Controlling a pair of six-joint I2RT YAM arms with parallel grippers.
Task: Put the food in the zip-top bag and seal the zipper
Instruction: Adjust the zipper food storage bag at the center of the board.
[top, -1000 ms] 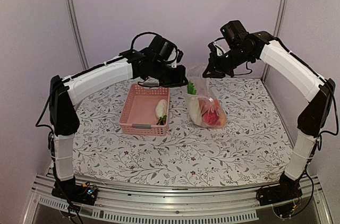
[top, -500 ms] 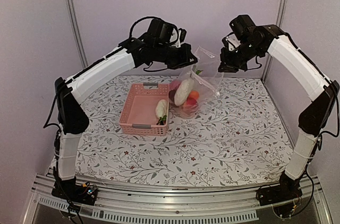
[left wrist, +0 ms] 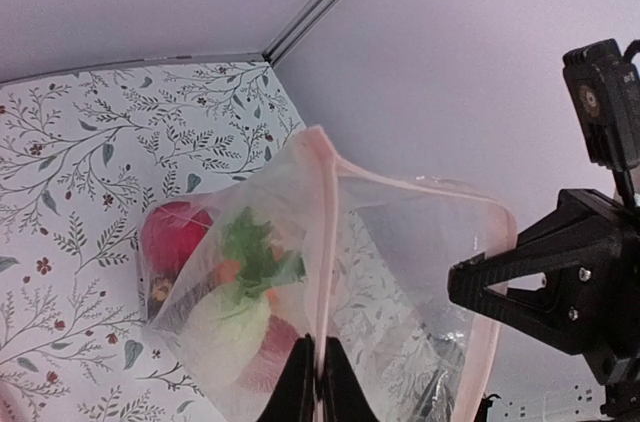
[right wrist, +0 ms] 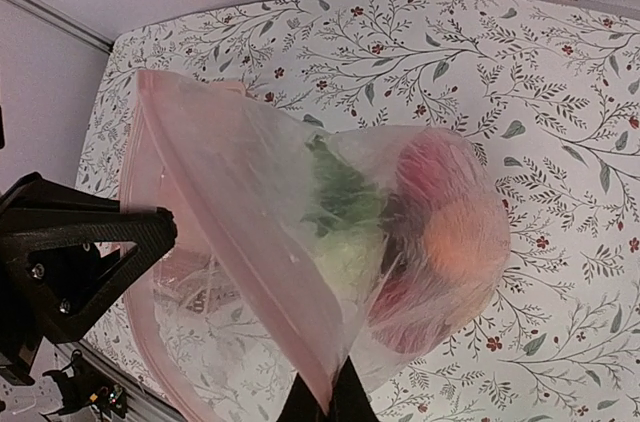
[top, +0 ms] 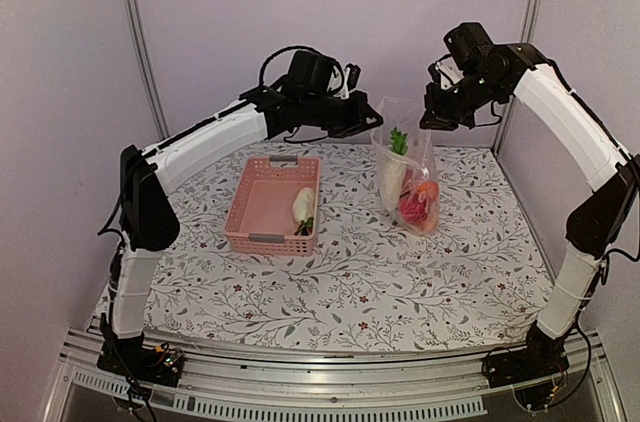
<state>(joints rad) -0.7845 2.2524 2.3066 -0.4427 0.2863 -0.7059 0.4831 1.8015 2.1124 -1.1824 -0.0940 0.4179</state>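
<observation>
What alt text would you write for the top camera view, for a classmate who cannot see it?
The left arm and right arm hold a clear zip-top bag up by its top edge, jaws shut on opposite corners. Toy food shows inside; one white radish lies in the pink basket nearby.

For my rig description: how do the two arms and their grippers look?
The left arm and right arm have white link covers, black joints and looping black cables. The left gripper and right gripper are black, with triangular jaws showing small screws.

Zip-top bag (top: 408, 170): clr crinkly plastic
</observation>
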